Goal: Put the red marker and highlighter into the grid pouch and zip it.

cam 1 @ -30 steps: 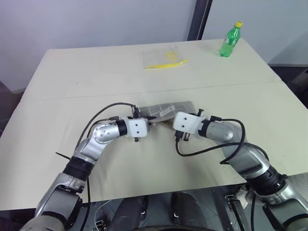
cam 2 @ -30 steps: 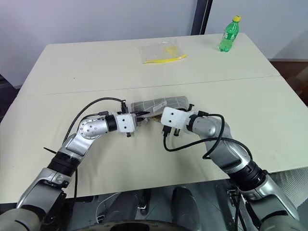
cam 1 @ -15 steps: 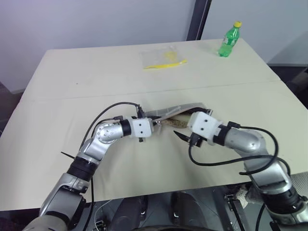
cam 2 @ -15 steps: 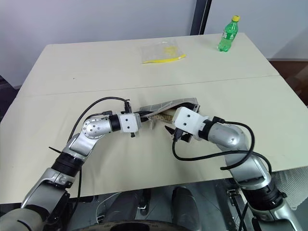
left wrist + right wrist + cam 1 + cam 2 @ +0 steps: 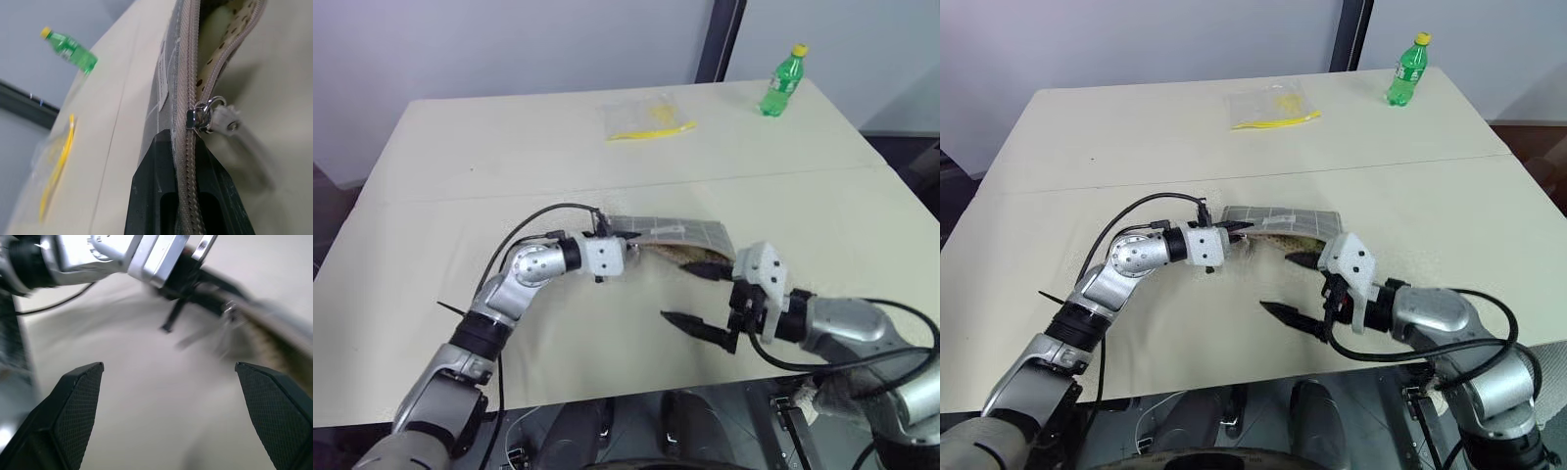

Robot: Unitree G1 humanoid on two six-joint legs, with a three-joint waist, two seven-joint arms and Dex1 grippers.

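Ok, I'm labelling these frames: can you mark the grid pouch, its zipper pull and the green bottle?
grid pouch [image 5: 690, 233]: left eye view, on its grey gridded top face.
zipper pull [image 5: 201, 116]: left wrist view, on the metal slider.
green bottle [image 5: 780, 82]: left eye view, on its body.

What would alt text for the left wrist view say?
The left gripper is shut on the end of the grid pouch, whose zipper is mostly open, showing dotted lining and something pale yellow inside. A green bottle and clear bag lie beyond on the table.
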